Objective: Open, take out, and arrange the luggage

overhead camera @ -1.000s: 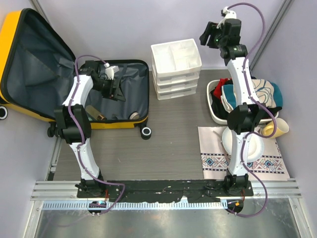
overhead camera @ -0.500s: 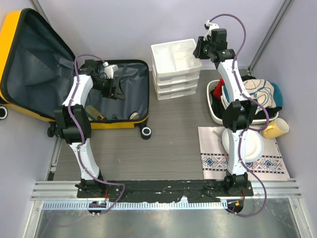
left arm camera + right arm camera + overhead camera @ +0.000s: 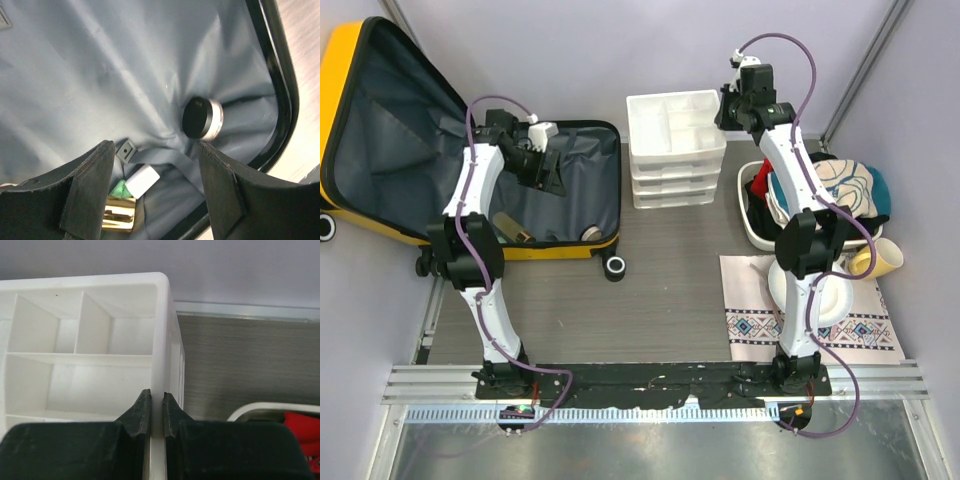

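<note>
1. The grey wood-grain table (image 3: 670,290) bears everything.
2. The luggage (image 3: 560,250) lies open at far left, its lid tipped back.
3. A white drawer organizer (image 3: 670,180) stands at far centre.
4. A white basin (image 3: 748,225) sits at the right, with a patterned mat (image 3: 750,325) nearer.

My left gripper (image 3: 155,147) and right gripper (image 3: 156,394) are black. The luggage (image 3: 380,130) at the far left is yellow outside, dark grey inside, with a black band. In it lies a silvery jar (image 3: 202,118) with a black lid. The drawer organizer (image 3: 675,145) is white. At the near right, a white mat (image 3: 875,335) carries blue and brown geometric bands, and the mug (image 3: 878,260) is pale yellow.
</note>
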### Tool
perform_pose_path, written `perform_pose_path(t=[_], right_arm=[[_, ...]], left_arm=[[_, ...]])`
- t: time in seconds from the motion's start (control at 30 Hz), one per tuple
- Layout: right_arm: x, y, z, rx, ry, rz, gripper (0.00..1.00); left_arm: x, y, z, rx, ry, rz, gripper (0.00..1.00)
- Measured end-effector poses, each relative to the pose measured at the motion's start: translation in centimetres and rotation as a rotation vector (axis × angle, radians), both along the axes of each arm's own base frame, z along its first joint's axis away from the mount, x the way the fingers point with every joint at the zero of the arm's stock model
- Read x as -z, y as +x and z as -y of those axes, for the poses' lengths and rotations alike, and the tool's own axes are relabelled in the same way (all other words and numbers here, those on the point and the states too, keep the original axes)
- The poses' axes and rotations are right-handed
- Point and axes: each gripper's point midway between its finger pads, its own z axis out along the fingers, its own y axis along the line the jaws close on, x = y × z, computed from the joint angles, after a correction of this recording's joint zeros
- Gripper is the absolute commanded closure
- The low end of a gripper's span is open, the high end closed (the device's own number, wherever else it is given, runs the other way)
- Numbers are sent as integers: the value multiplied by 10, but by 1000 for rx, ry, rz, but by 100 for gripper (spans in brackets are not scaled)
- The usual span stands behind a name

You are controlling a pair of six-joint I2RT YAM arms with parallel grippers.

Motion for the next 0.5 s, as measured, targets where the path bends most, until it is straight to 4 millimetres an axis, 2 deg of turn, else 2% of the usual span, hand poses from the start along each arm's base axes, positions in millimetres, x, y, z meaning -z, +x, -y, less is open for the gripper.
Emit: perform_pose_path(t=[0.13,0.17,0.2,0.27,0.37,0.5], right_arm=[[2,-20,-1,14,2,-53,99],[2,-24,0,17,2,-62,94],[2,-28,0,17,3,-71,79],[3,-33,-1,14,6,-84,43],[2,-40,-4,1,30,-109,35],[1,-45,-8,-17,52,-121,31]], left_arm=[[7,-20,-4,116,47,-23,28],[10,-27,-5,156,64,-31,28],[13,-34,-6,196,84,-41,28],[21,-42,-11,280,138,-43,28],[37,-50,-18,379,209,-50,28],[59,-61,-28,481,269,-100,28]])
